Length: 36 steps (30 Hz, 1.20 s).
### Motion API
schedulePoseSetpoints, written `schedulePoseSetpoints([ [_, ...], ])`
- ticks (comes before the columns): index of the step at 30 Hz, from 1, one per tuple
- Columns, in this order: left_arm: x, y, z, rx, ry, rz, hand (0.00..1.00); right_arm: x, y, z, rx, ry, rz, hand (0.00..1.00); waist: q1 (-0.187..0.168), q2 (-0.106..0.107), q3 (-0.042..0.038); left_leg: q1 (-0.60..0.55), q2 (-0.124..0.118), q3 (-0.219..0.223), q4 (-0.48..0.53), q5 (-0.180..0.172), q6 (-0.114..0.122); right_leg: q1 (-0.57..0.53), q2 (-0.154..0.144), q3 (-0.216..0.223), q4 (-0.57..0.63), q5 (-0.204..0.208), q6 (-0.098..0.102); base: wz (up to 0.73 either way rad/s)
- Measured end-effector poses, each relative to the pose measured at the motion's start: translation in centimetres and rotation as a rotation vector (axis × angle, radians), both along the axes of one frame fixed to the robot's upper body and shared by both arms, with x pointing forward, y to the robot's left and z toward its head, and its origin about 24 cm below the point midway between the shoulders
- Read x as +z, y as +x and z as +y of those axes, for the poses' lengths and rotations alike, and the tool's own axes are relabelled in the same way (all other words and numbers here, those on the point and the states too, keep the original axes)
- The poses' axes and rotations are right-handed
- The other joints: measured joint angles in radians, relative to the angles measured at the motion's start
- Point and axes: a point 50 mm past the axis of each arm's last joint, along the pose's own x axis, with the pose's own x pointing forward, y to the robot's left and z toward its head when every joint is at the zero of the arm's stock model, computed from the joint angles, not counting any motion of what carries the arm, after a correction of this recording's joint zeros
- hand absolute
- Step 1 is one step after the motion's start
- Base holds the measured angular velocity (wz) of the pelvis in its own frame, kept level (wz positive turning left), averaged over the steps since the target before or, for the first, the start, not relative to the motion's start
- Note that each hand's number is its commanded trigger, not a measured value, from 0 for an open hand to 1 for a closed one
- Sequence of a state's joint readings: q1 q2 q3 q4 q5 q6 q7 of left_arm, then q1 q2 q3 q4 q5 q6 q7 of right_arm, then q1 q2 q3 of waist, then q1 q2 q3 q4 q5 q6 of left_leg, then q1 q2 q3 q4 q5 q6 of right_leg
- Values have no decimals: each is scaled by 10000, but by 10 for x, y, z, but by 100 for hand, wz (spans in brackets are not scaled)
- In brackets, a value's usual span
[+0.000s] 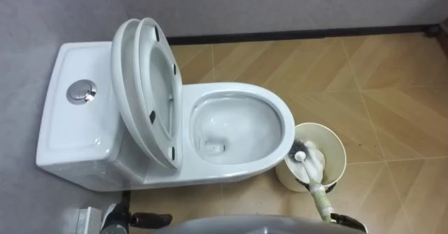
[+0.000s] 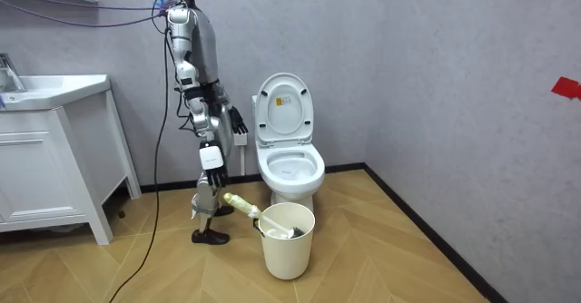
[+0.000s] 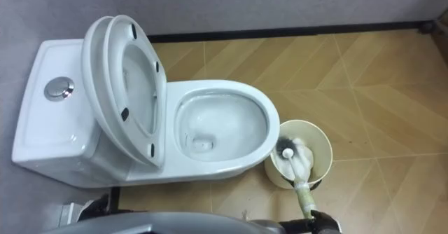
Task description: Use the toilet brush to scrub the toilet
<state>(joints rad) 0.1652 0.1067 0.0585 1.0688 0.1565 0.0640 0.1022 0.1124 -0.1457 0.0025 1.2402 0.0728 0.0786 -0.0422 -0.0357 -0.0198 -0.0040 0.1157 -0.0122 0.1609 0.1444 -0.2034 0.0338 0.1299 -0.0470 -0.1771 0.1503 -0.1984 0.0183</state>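
Note:
The white toilet (image 1: 280, 118) stands before me with its seat and lid (image 1: 143, 87) raised against the tank, and the bowl is open. To its right is a cream bucket (image 1: 339, 146). The toilet brush (image 1: 308, 157) rests head down in the bucket, its pale handle slanting back to my right hand (image 1: 345, 222) at the lower edge. That hand is open beside the handle's end. My left hand (image 1: 150, 220) hangs low by the tank side, fingers relaxed and holding nothing. In the room view I stand beside the toilet (image 2: 290, 167), with the right hand (image 2: 205, 203) low by the bucket (image 2: 289, 244).
A round chrome flush button (image 1: 81, 92) sits on the tank top. A grey wall with a dark skirting runs behind the toilet. Wood-pattern floor spreads to the right of the bucket. A white sink cabinet (image 2: 45, 158) stands at the room view's left.

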Motion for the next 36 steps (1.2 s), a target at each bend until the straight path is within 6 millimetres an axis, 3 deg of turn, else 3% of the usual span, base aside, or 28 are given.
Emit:
schedulePoseSetpoints([
  [8, -1, -5, 1, 565, -79, 58, 0, 0, -18, -2, 345, -271, 588, 0, -20, 53, 31, 34, 7, -89, -13, -36, -1, 0, 15, -3, 58, 5, -3, 0],
  [17, -3, -24, 5, 809, 347, 587, 0, 2, -37, -8, 1648, -1510, 1389, 0, 34, 142, 52, 149, 22, 44, -71, -46, 2, -64, 24, 140, 211, 2, -2, -5],
  [20, -2, -26, 5, 659, 516, 651, 0, 4, -25, -11, 1983, -2113, 969, 0, 70, 156, 46, 2, 25, 64, -42, -46, 3, -217, 16, 164, 239, 2, -2, 0],
  [24, -2, -19, 5, 537, 621, 457, 0, 10, 13, -13, 2076, -2849, -659, 0, 89, 143, 80, -215, 28, 62, 49, -45, 6, -472, 11, 250, 294, 6, -8, 0],
  [28, 0, -10, 5, 477, 720, -37, 0, 19, 43, -10, 1672, -3191, -2382, 0, 164, 121, 65, -349, 17, -7, 67, -46, 8, -498, 10, 176, 187, 11, -9, 5],
  [36, 1, -3, 4, 278, 727, -543, 0, 23, 63, -5, 1445, -3062, -3403, 0, 191, 108, 67, -419, 13, 3, 89, -45, 8, -524, 5, 152, 181, 11, -8, 0],
])
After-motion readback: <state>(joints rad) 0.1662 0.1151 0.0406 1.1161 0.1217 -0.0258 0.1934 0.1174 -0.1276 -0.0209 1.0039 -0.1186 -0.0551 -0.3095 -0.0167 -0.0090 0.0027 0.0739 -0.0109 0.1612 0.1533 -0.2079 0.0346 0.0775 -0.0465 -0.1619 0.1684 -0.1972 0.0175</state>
